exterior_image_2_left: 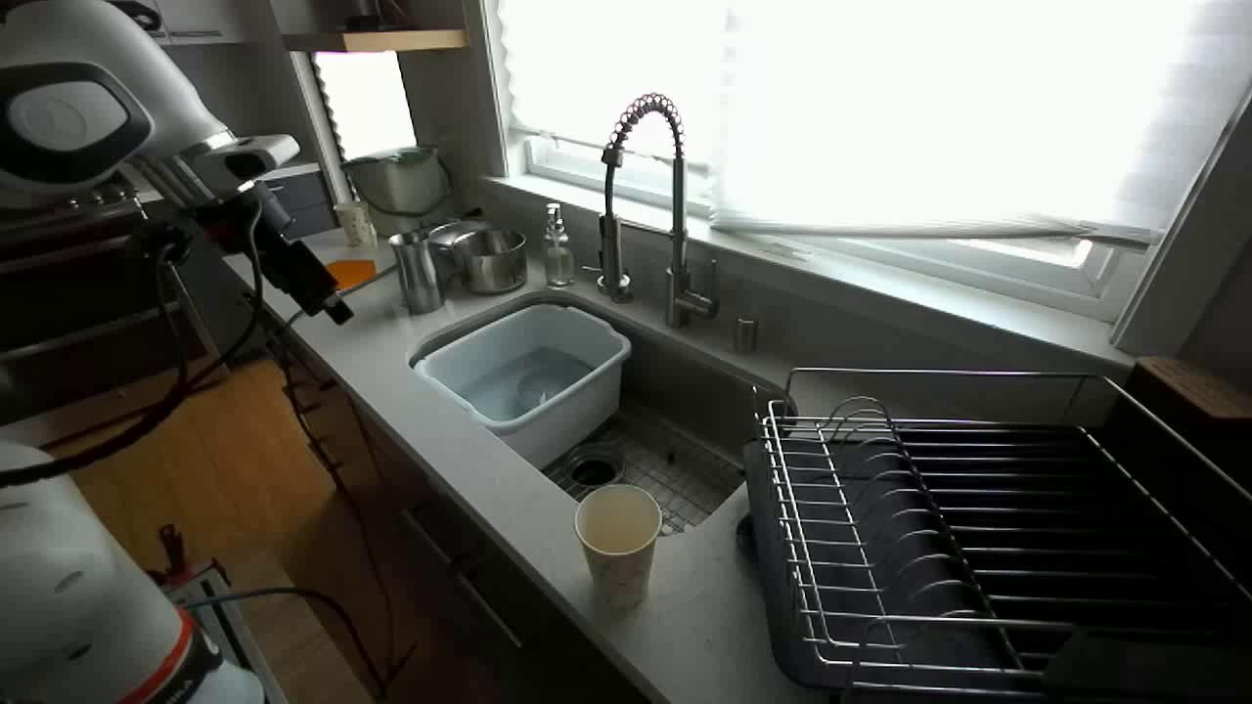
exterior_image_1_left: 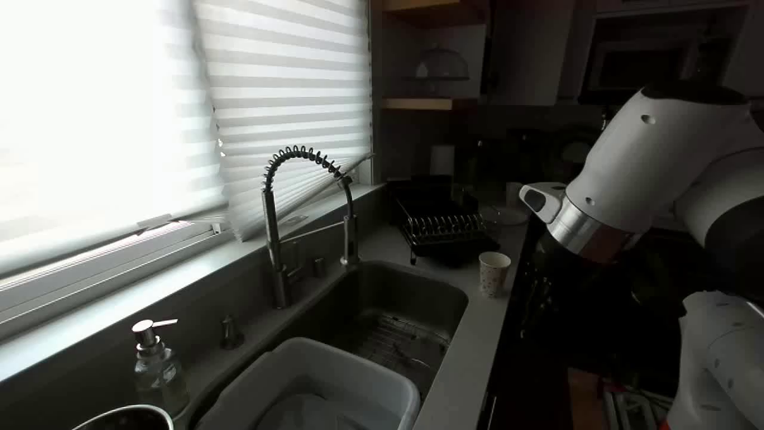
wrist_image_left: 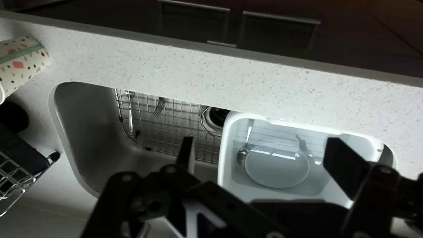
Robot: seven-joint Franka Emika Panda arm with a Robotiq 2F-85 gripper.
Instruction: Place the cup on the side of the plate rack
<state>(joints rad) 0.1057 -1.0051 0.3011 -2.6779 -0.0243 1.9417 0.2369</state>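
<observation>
Cup [exterior_image_2_left: 618, 552]: upright on the bench [exterior_image_2_left: 709, 611], left of the plate rack [exterior_image_2_left: 944, 533] in an exterior view, not touching; no words I can see.
Plate rack: cup not on it yet; I think reaching comes first.
Hand [wrist_image_left: 261, 152]: spread wide, holding nothing; next should go round the cup and pinch softly.
Arm base [exterior_image_2_left: 108, 616]: writing too small to read.

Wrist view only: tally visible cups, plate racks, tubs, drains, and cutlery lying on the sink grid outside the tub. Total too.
Cup, cut off by frame edge: 1
Plate rack, corner only: 1
Tub: 1
Drain: 1
Cutlery on the sink grid: 2
Total: 6
</observation>
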